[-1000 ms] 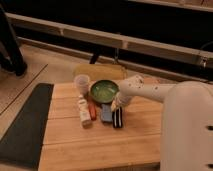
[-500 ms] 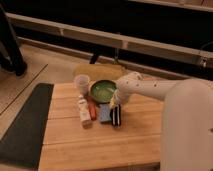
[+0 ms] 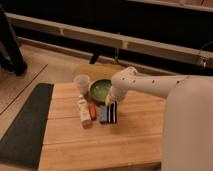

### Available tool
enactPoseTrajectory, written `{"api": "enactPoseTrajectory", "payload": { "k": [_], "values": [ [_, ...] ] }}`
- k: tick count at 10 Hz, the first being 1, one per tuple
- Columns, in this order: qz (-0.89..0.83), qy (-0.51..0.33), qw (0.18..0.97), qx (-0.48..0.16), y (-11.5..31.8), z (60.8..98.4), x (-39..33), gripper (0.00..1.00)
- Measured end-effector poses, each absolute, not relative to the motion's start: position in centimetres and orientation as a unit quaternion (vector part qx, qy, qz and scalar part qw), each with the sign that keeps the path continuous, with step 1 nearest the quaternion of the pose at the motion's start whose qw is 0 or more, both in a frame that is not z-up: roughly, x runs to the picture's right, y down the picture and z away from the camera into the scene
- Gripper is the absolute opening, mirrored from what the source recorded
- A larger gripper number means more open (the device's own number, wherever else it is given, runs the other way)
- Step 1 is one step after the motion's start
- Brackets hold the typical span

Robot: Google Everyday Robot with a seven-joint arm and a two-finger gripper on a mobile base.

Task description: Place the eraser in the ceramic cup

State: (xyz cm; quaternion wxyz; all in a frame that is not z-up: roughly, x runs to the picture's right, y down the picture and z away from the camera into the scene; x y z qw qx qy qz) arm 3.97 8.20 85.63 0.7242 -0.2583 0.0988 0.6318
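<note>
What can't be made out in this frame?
Camera view:
Pincer, at the far end of the eraser: the arm mostly covers it, so contact is unclear.
Bowl, right rim: behind the arm.
Table, right side: behind the robot's body.
Orange item beside the bottle: too small to identify.

green bowl (image 3: 101, 90): on wooden table (image 3: 100, 145) | blue pad (image 3: 103, 114): in front of bowl | white bottle (image 3: 83, 110): left of pad

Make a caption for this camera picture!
The robot's shut gripper is down at the striped eraser, with the ceramic cup close by.
</note>
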Motion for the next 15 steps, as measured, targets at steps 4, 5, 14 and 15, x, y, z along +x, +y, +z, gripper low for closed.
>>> {"api": "enactPoseTrajectory", "payload": {
  "k": [4,5,14,15],
  "values": [
    [0.59,0.049,0.782,-0.192,1.0,84.0,2.5,0.0],
    [0.565,0.034,0.807,-0.165,-1.4,83.8,2.2,0.0],
    [0.534,0.026,0.836,-0.121,-5.2,84.4,2.8,0.0],
    [0.534,0.033,0.837,-0.114,-6.2,85.2,3.3,0.0]
  ]
}}
